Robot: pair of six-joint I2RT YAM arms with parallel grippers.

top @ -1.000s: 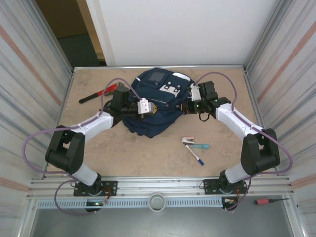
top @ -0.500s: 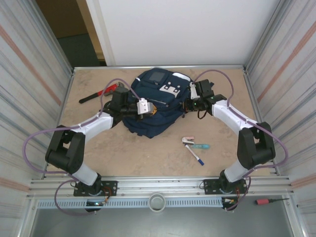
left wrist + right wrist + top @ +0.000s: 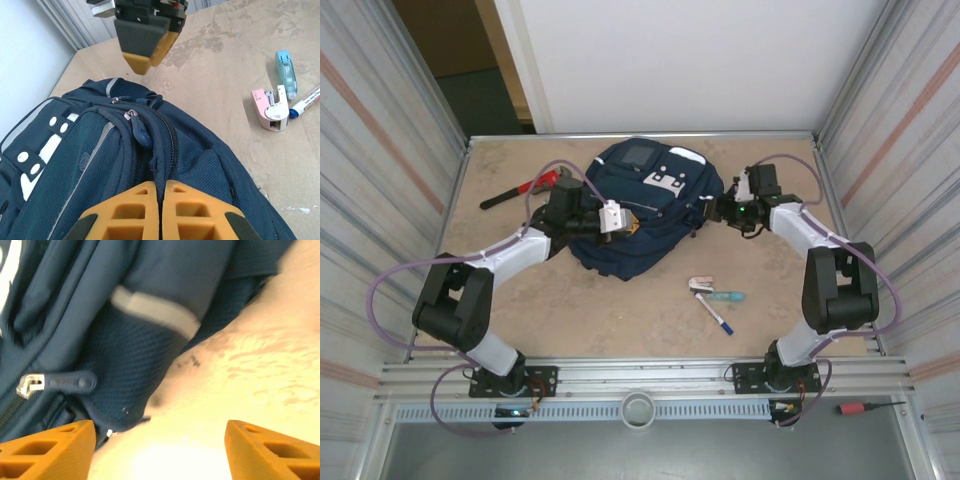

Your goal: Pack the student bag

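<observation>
The student bag (image 3: 655, 238) lies flat on the rear-centre area of the table (image 3: 620, 320), front pocket with its white patches facing up and toward the back wall. The left gripper (image 3: 160, 202) rests on top of the bag from the left side. Its jaws are fully closed, and the fabric fold beside the zipper track runs straight into the line where the two orange fingers (image 3: 127, 210) meet, so the bag material is pinched there. A dark zipper pull (image 3: 141, 135) lies on the track just ahead of those fingers. The right gripper (image 3: 160, 440) sits at the bag's right edge, low over the table. Its jaws stand wide apart and hold nothing, with only bare tabletop and the bag's lower hem between them. A second zipper pull with a metal slider (image 3: 60, 382) lies just beyond its left finger, untouched. Near the front of the bag, apart from it, lie a pink-and-white stapler (image 3: 701, 285), a teal correction-tape dispenser (image 3: 728, 296) and a pen (image 3: 717, 316). A red-handled tool (image 3: 520, 190) lies at the rear left.
</observation>
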